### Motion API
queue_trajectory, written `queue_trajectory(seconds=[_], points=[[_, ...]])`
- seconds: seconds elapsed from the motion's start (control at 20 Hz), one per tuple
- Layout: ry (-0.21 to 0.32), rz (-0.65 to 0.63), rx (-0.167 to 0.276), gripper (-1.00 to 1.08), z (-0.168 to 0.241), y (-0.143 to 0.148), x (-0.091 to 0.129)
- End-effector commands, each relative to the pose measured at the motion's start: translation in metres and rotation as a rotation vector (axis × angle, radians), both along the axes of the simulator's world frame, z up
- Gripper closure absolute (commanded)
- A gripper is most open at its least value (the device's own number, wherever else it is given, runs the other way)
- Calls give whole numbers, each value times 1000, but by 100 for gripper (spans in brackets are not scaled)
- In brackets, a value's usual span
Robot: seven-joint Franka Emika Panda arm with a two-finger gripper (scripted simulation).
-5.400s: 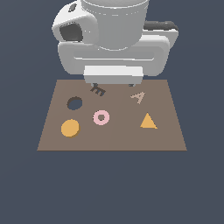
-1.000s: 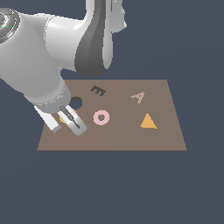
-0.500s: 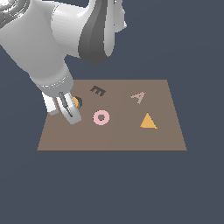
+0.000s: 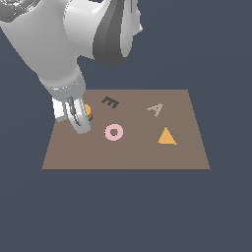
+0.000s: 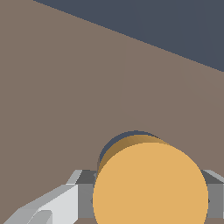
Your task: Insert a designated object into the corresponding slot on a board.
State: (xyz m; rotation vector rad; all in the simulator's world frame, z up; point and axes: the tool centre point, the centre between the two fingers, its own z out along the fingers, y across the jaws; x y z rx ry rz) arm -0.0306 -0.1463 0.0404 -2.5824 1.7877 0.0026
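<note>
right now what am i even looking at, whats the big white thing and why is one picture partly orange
The white thing is a simulated robot arm. The exterior view, from a camera off the arm, shows it reaching down to a brown board. On the board lie a pink ring, an orange triangle, a dark E and a tan A. The other picture comes from a camera on the wrist, so the orange disc held in the end effector looms large in its lower middle. The dark edge just behind the disc looks like the round slot it goes into.

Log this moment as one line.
gripper: shut on flat orange round disc | disc: over dark round slot | brown board: disc not seated
</note>
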Motion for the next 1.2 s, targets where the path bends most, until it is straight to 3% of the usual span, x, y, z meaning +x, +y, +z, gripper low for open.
queue_trajectory(seconds=[0.0,0.7,0.75,1.15], points=[[-1,-10,0,108,0,0,-1],[0,3,0,108,-10,0,1],[0,3,0,-92,-10,0,1],[0,3,0,-92,-10,0,1]])
